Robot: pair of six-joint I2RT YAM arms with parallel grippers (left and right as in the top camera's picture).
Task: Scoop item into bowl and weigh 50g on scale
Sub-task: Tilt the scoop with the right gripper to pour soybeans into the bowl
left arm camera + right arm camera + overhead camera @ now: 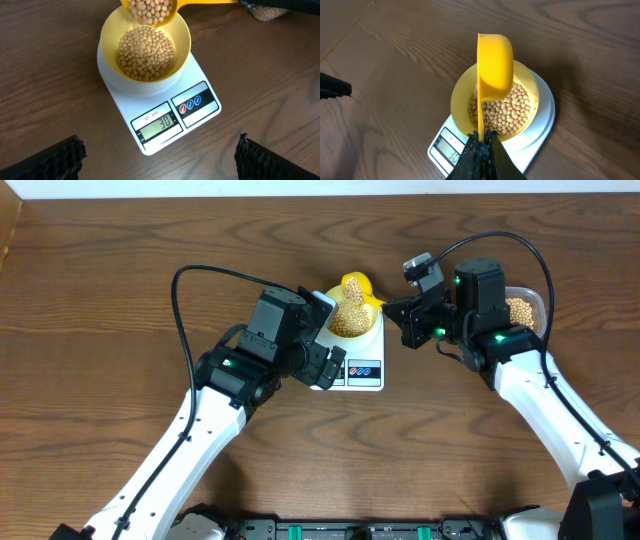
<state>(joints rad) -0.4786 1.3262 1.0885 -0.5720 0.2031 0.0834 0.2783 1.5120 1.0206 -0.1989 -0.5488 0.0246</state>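
One step in hand: topping up the bowl toward fifty grams.

Holdings
- Right gripper: clamped tight on the handle of a yellow scoop, which is rolled on its side over the far rim of the bowl.
- Left gripper: jaws spread wide, holding nothing, hanging over the near-left edge of the scale.

Task items
- Beans: a shallow heap in the bowl, more in the tipped scoop, the remaining stock in a clear tub at far right.
- Bowl: seated on the round platform at the far end of the scale, mid-table.
- Display: at the near end and reading 30 in the left wrist view; blurred in the right wrist view.

Handling note (judgement)
- Roughly three fifths of the target appears reached.
- Roll the scoop slowly so that the beans trickle rather than dump.
- Keep its lip inside the rim and off the bowl, since contact would falsify the reading.
- Pause for the figure to settle and level the scoop short of fifty.

Surroundings and obstructions
- Wooden table: otherwise bare.
- Three coloured buttons: beside the display, close under the left arm, best left unpressed.
- Tub: partly hidden behind the right arm.
- Round beans that miss would roll.
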